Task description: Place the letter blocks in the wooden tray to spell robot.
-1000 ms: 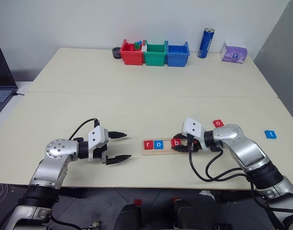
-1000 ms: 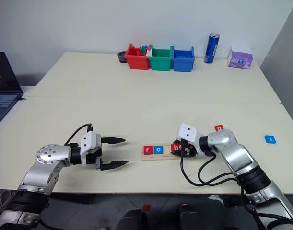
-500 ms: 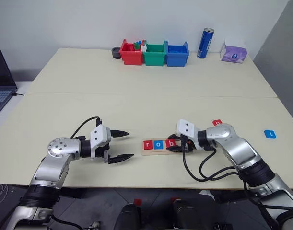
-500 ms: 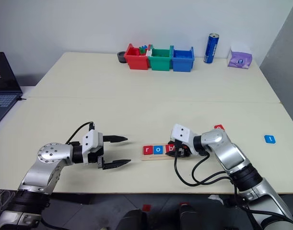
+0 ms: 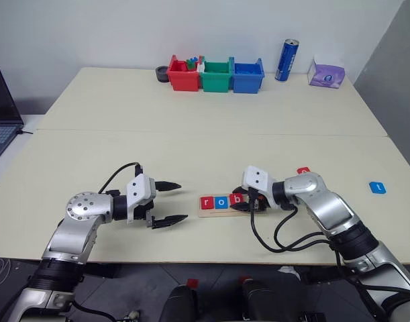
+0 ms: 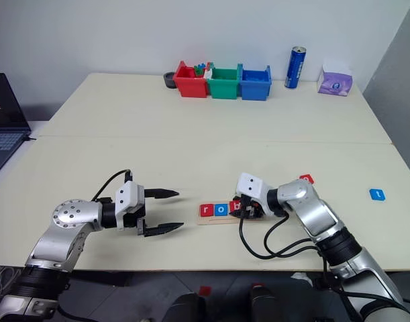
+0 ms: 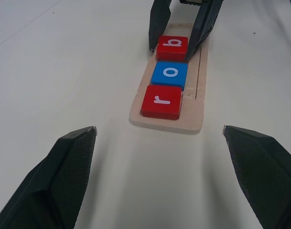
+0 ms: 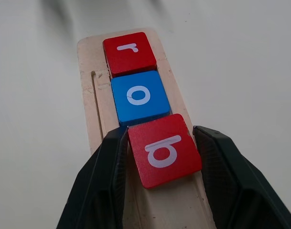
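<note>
The wooden tray [image 5: 225, 204] lies near the table's front edge. It holds a red "r" block [image 5: 206, 202], a blue "o" block [image 5: 221, 201] and a red "b" block [image 8: 164, 149] in a row. My right gripper [image 5: 243, 203] is shut on the "b" block, one black finger [image 8: 109, 176] on each side. The block sits slightly askew, right up against the "o". A red letter block [image 5: 303, 172] and a blue letter block [image 5: 377, 188] lie loose on the table to the right. My left gripper [image 5: 182, 201] hovers open just left of the tray, holding nothing.
Red, green and blue bins [image 5: 217, 74] stand at the table's back edge, with a dark round object [image 5: 163, 74] at their left. A blue can [image 5: 287, 60] and a purple pack [image 5: 327, 74] stand to their right. A laptop [image 5: 0, 114] sits off the left side.
My right gripper has slid the red "b" block a little to the left along the tray, closing the gap to the blue "o". The left gripper has stayed where it was.
</note>
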You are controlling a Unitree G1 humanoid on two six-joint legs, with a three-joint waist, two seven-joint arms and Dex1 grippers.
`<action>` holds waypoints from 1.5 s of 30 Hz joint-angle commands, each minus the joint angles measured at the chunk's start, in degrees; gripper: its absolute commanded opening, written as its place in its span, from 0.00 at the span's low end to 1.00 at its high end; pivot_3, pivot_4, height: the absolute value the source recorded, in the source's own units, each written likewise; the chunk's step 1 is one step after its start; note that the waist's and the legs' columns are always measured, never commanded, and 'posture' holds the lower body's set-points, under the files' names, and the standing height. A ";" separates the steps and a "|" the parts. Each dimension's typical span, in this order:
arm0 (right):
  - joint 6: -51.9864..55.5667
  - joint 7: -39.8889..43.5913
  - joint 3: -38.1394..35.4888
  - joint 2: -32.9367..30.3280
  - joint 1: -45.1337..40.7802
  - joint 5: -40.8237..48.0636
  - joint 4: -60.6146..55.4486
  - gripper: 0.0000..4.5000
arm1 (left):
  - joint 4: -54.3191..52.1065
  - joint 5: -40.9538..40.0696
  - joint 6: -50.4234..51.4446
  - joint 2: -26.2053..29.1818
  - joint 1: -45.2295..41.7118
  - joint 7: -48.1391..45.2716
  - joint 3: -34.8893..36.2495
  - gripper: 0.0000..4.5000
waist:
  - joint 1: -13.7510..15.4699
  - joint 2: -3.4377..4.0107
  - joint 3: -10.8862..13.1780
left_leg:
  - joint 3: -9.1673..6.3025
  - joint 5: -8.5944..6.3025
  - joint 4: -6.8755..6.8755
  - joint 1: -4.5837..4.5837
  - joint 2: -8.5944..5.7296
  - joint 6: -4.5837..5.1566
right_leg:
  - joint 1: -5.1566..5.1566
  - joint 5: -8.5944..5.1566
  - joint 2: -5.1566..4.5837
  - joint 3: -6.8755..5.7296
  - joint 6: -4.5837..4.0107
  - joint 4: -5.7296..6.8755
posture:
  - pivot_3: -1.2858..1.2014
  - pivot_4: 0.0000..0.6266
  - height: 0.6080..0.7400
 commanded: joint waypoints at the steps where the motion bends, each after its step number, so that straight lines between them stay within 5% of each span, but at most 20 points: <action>1: 0.44 0.34 -0.25 0.08 -1.59 -0.13 -1.23 0.41 | 0.21 0.19 -1.50 -0.16 -0.31 -0.35 0.33 1.00 | 0.00 0.00 0.00 | 0.00 0.00 0.00 0.00 0.00 0.00 | 0.00 0.00 0.00 0.00 0.00 0.00 | 0.52 0.24 1.00; 3: 0.67 0.19 -0.29 0.21 -1.65 -0.15 -1.11 0.41 | 0.51 0.30 -1.78 -0.23 -0.37 -0.36 0.23 1.00 | 0.00 0.00 0.00 | 0.01 0.00 0.00 0.00 0.00 0.00 | 0.00 0.00 0.00 -0.01 0.00 0.00 | 0.52 0.24 1.00; 11: 2.87 -1.18 -2.72 0.89 -2.12 1.46 -2.97 1.00 | -0.23 0.51 -0.96 -0.66 -0.82 -0.05 0.00 1.00 | -0.01 0.00 0.00 | 0.00 0.00 0.00 0.00 0.00 0.00 | 0.00 0.00 0.00 -0.01 0.00 0.00 | 0.52 0.24 1.00; 21: 10.59 -2.21 -6.42 -3.02 4.02 6.27 -17.86 1.00 | -2.05 0.26 0.48 -0.65 -0.42 0.70 0.26 1.00 | 0.13 0.01 0.01 | -0.11 0.00 -0.01 -0.04 -0.01 0.00 | 0.02 0.00 -0.02 -0.08 0.00 -0.03 | 0.52 0.24 1.00; 25: 7.48 -5.22 -5.57 -3.89 5.02 3.04 -16.29 0.80 | -2.16 0.53 0.81 -0.93 -0.89 0.78 -0.09 1.00 | -0.01 0.01 0.01 | -0.05 0.00 0.02 -0.03 -0.02 0.00 | 0.01 0.00 -0.01 -0.03 0.01 -0.01 | 0.52 0.24 1.00; 35: 1.67 -10.35 -2.23 -0.51 1.38 -2.79 -7.68 0.01 | -1.71 1.56 0.29 -1.30 -1.69 1.07 -0.57 1.00 | -0.07 0.01 0.01 | 0.01 0.00 0.01 -0.01 0.01 0.00 | 0.00 0.00 0.02 -0.03 0.00 0.00 | 0.52 0.24 1.00; 45: -1.48 -8.54 0.18 0.26 -0.51 -5.36 -2.75 0.01 | -1.65 1.81 0.18 -1.42 -1.27 1.36 -0.30 1.00 | -0.03 0.01 0.01 | 0.01 0.00 0.00 -0.03 -0.01 0.00 | 0.00 0.00 0.01 -0.02 0.00 -0.01 | 0.52 0.24 1.00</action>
